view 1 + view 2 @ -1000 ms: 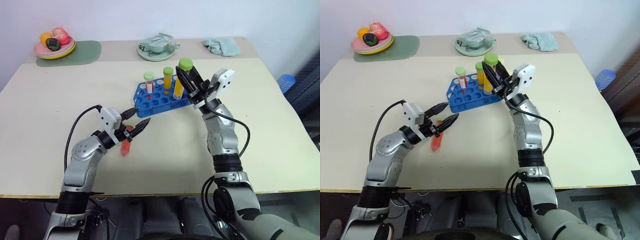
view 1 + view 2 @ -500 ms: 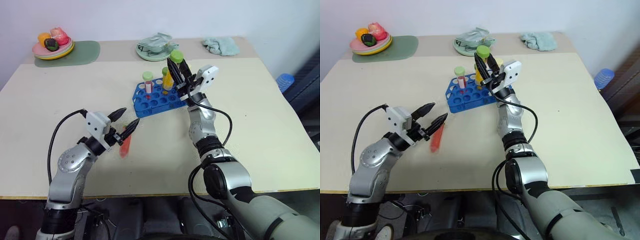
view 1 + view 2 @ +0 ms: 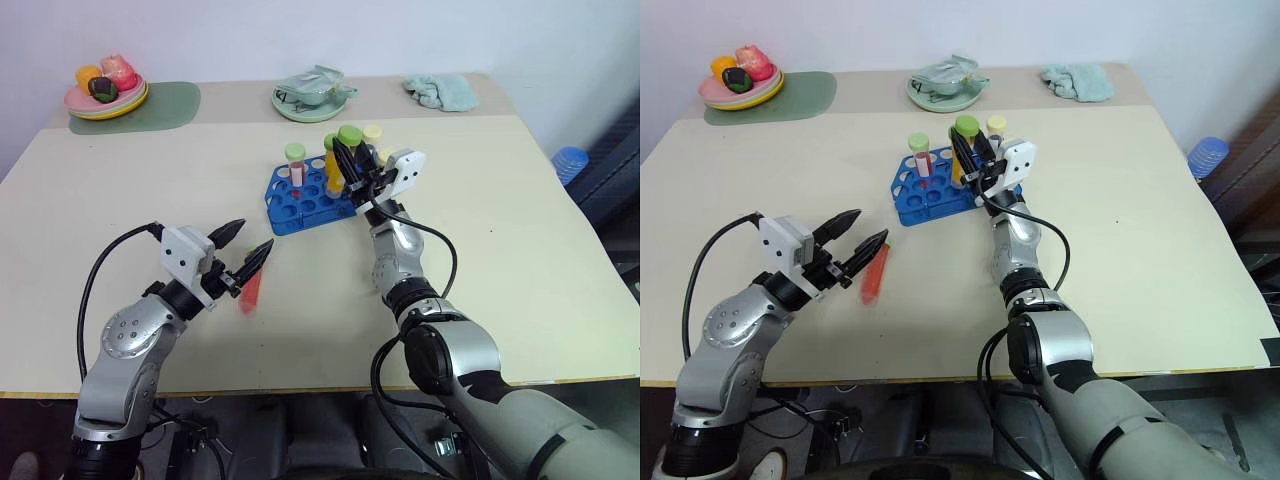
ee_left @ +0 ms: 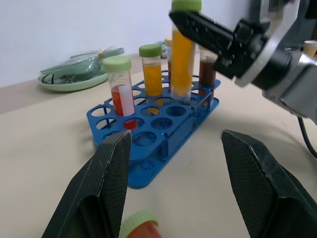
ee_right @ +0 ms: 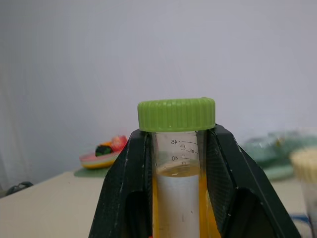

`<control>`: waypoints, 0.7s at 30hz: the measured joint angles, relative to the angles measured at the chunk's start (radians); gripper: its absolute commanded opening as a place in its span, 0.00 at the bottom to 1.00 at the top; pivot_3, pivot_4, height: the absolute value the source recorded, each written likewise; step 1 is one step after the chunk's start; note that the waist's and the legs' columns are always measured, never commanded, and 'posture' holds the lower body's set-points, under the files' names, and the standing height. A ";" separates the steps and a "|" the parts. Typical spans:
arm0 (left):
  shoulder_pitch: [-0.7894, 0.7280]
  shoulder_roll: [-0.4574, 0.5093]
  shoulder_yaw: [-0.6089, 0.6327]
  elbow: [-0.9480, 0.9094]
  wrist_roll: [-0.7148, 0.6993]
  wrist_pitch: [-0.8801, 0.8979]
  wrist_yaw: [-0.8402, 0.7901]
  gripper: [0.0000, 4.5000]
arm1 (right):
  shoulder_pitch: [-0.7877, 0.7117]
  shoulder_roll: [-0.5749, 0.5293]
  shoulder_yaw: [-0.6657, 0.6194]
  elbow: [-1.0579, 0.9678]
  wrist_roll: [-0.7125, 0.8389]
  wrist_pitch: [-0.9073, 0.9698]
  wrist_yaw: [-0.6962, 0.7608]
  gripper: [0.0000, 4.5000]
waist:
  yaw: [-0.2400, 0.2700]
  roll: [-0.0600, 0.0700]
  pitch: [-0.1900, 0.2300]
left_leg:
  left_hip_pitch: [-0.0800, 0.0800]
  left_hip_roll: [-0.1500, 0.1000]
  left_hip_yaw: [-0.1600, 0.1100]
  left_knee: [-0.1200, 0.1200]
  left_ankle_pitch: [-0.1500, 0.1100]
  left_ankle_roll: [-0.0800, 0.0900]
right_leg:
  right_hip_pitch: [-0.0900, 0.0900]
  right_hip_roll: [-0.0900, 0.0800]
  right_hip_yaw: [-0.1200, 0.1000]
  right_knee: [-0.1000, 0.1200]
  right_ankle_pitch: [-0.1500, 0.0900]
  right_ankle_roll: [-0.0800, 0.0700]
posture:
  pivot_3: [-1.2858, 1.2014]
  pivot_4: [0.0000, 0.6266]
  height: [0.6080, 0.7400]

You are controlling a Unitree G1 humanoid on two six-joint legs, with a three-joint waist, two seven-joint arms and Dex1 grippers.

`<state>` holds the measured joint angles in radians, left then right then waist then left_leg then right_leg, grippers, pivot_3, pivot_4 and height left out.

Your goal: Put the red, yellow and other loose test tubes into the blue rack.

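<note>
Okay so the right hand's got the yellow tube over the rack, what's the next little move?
Probably lower it straight down: the right hand holds the yellow tube upright above the blue rack, its base seemingly just entering a hole.

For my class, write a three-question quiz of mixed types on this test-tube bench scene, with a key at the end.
1. True or false: the right hand grips a yellow tube upright over the blue rack.
2. The red tube lies: A) in the rack; B) flat on the table, by the left hand; C) on the fruit plate.
3. Fill in: the left hand's fingers are ____ and hold nothing.

Key
1. True; the fingers clamp it just below its green cap.
2. B.
3. Open.
</note>
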<state>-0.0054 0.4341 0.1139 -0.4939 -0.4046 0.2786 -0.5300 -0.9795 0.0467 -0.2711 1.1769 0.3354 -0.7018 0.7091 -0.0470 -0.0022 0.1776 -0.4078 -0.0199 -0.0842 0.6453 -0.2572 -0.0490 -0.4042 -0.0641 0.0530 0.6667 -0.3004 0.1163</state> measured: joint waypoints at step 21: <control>-0.001 0.021 0.020 -0.017 -0.010 0.014 0.000 0.65 | -0.022 -0.060 -0.012 0.085 -0.079 -0.004 -0.054 0.31 | 0.001 0.000 0.000 | 0.000 0.000 0.000 0.000 0.000 0.000 | 0.000 0.000 0.000 0.000 0.000 0.000 | 0.52 0.24 1.00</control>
<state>-0.0066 0.4548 0.1343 -0.5105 -0.4151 0.2921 -0.5302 -1.0015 -0.0138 -0.2834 1.2614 0.2563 -0.7056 0.6549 -0.0464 -0.0022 0.1776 -0.4079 -0.0201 -0.0842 0.6454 -0.2570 -0.0493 -0.4039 -0.0643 0.0530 0.6666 -0.3004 0.1162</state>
